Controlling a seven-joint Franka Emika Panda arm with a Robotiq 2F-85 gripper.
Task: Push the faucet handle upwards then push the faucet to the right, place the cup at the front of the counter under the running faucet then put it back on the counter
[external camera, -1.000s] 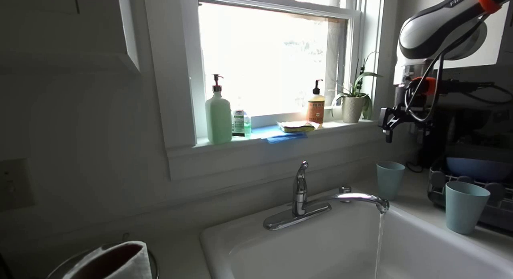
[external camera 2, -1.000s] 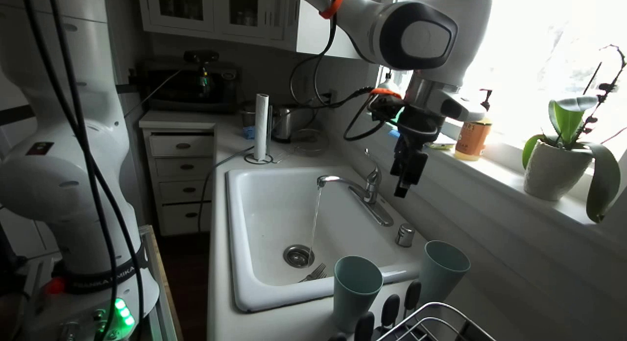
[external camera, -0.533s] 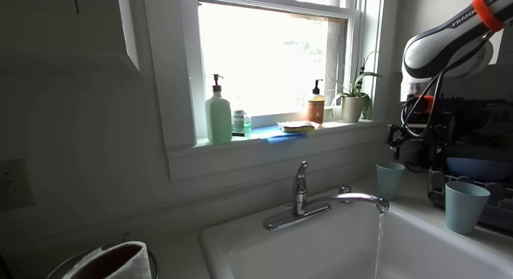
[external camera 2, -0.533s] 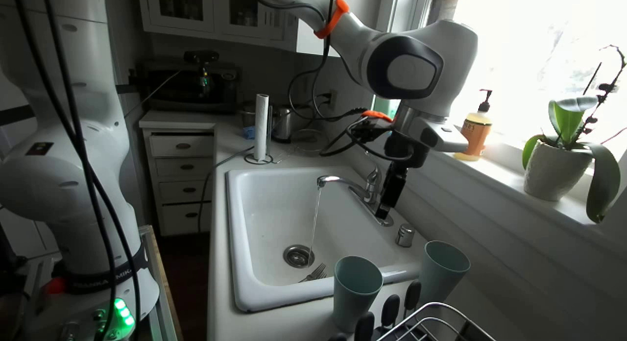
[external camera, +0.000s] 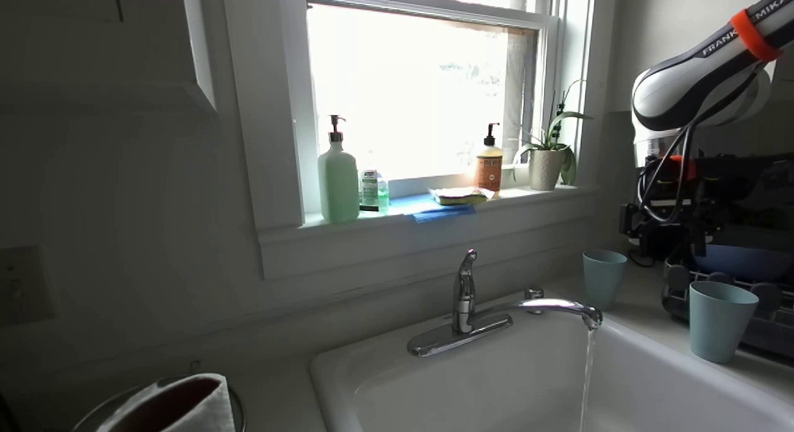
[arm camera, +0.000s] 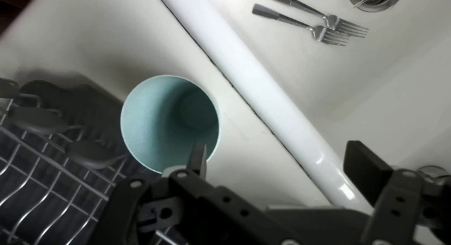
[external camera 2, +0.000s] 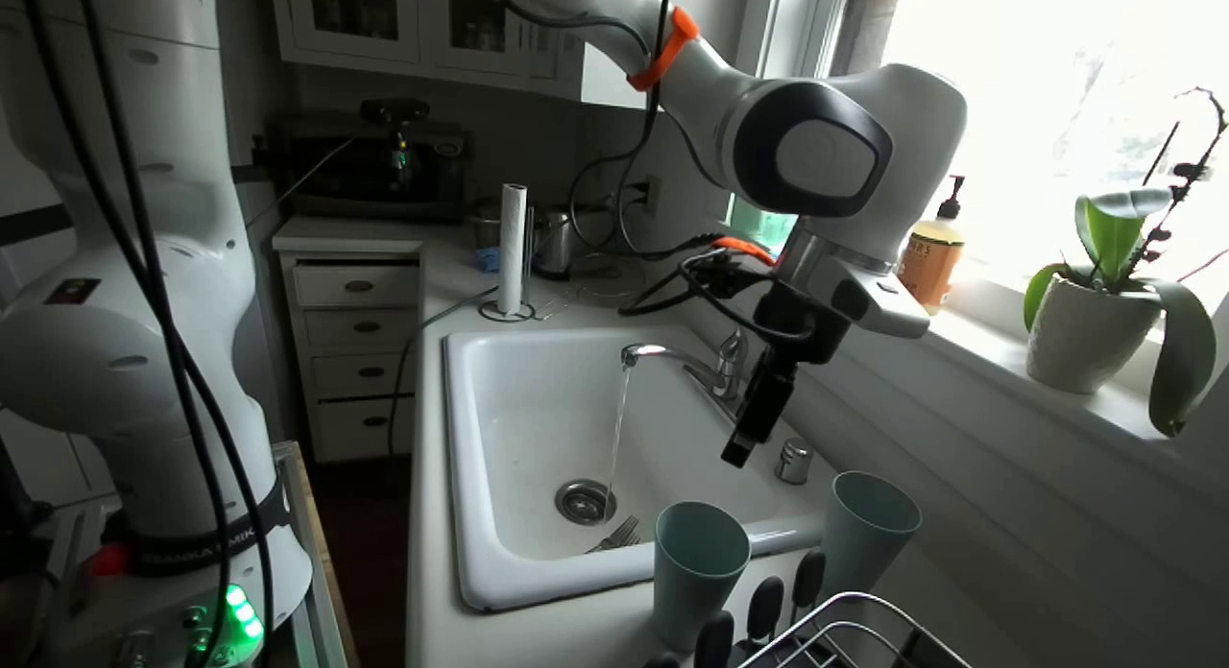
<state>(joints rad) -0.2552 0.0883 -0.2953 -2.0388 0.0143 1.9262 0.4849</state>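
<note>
Cup (external camera: pixel 721 320), same pos.; gripper (arm camera: pixel 277 157) lower (& nearer)

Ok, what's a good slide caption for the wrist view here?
Open gripper, cup ungrasped on the counter between rack and sink, where two forks lie near the drain.

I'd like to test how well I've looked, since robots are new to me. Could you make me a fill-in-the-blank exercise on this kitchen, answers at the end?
1. Water streams out, so the faucet is turned ____.
2. In both exterior views, ____ cups stand on the counter.
3. The pincer grips nothing: it is not closed but ____.
4. The label on the pump bottle beside the potted plant is ____.
Missing words: on; two; open; orange.
</note>
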